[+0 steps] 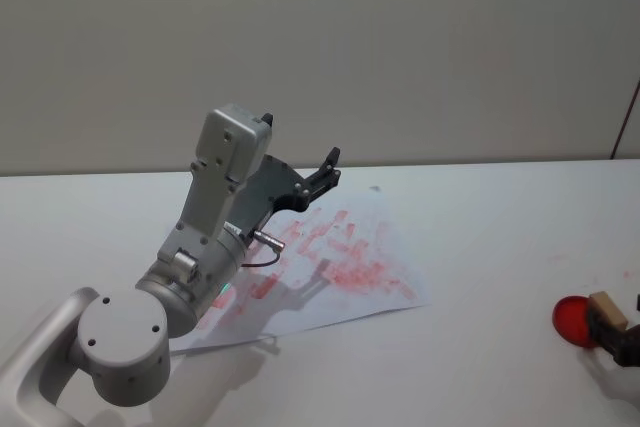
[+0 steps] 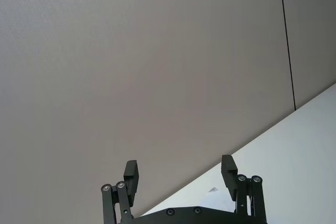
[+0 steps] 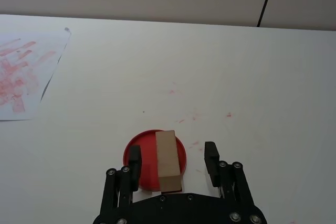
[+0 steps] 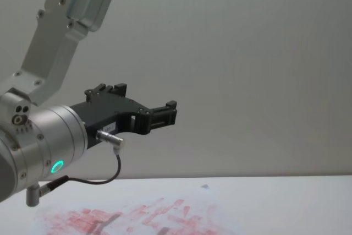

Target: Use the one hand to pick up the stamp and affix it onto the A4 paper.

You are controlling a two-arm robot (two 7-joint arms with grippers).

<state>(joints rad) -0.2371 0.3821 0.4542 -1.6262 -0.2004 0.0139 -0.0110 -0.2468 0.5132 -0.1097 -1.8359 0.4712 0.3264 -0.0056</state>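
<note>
The stamp (image 3: 168, 159), a small tan block, stands on a round red ink pad (image 3: 148, 153) on the white table. My right gripper (image 3: 173, 157) is open, with a finger on each side of the stamp and a gap on both sides. In the head view the stamp (image 1: 606, 307) and right gripper (image 1: 626, 343) sit at the far right edge. The A4 paper (image 1: 340, 257), smudged with red imprints, lies at the table's middle. My left gripper (image 1: 325, 172) hangs open above the paper, holding nothing.
The ink pad (image 1: 573, 320) lies well to the right of the paper, with bare white table (image 1: 490, 247) between them. A grey wall stands behind the table. The raised left arm (image 4: 49, 136) overhangs the paper's near left part.
</note>
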